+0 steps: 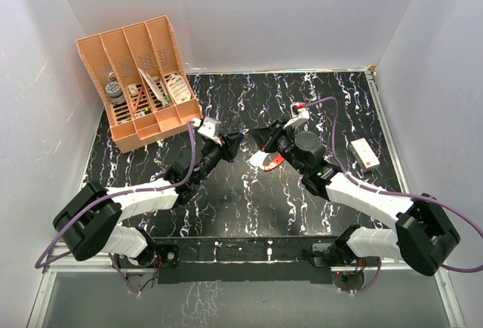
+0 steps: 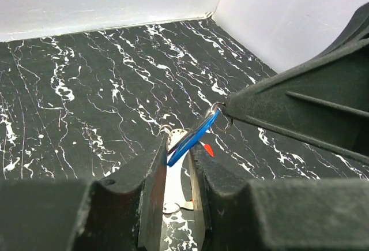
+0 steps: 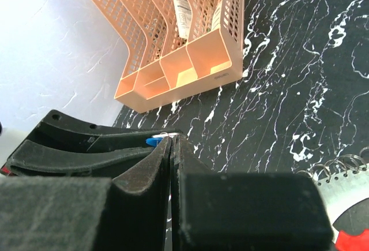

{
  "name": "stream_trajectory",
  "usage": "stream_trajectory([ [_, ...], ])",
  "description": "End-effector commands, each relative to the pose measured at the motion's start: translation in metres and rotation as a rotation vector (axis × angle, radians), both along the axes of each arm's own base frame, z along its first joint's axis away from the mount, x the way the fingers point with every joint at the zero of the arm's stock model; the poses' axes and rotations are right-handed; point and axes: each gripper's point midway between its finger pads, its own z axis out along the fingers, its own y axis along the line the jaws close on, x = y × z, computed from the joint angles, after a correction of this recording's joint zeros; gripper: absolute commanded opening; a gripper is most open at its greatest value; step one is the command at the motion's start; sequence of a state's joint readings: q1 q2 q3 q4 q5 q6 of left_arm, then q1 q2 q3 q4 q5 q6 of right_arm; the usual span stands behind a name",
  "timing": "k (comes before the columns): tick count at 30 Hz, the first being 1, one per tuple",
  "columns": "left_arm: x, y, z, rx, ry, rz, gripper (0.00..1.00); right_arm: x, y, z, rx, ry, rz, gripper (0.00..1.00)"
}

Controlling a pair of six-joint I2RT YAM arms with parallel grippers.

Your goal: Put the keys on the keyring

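Observation:
The key (image 2: 193, 138), silver with a blue head, hangs above the table between the two grippers. My left gripper (image 2: 179, 145) is closing its fingers on both sides of the blue head. The key's far silver end meets the tip of my right gripper (image 3: 172, 138), which is shut, with a bit of blue key (image 3: 153, 141) showing beside the seam. In the top view the left gripper (image 1: 232, 142) and right gripper (image 1: 258, 133) meet tip to tip at mid-table. The red-and-silver keyring (image 1: 270, 162) lies flat on the table under them; the keyring (image 2: 174, 184) shows below the left fingers.
An orange slotted organizer (image 1: 143, 79) with items in it stands at the back left, near the left arm. A small white box (image 1: 364, 153) lies to the right of the right arm. White walls close in the black marbled table (image 1: 226, 207).

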State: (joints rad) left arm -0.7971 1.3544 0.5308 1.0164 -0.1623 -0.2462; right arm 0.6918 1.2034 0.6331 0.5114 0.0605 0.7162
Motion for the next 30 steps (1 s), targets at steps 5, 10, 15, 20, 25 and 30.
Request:
stream_trajectory([
  [5, -0.002, -0.001, 0.023, 0.002, -0.062, -0.015, 0.18, 0.007, 0.003, 0.037, -0.162, -0.141, 0.022, 0.0],
  [10, -0.003, -0.002, 0.022, 0.008, -0.06, -0.022, 0.17, 0.01, 0.007, 0.034, -0.261, -0.162, 0.057, 0.0],
  [15, -0.003, -0.001, 0.022, 0.01, -0.06, -0.022, 0.18, 0.013, 0.007, 0.032, -0.346, -0.171, 0.074, 0.0],
  [20, -0.003, 0.001, 0.02, 0.013, -0.049, -0.01, 0.2, 0.012, 0.007, 0.031, -0.399, -0.174, 0.097, 0.0],
  [25, 0.0, 0.003, 0.018, 0.018, -0.036, 0.011, 0.2, 0.009, 0.005, 0.031, -0.449, -0.171, 0.118, 0.0],
  [30, 0.004, 0.006, 0.011, 0.031, -0.016, 0.036, 0.19, 0.005, 0.001, 0.033, -0.472, -0.172, 0.129, 0.0],
])
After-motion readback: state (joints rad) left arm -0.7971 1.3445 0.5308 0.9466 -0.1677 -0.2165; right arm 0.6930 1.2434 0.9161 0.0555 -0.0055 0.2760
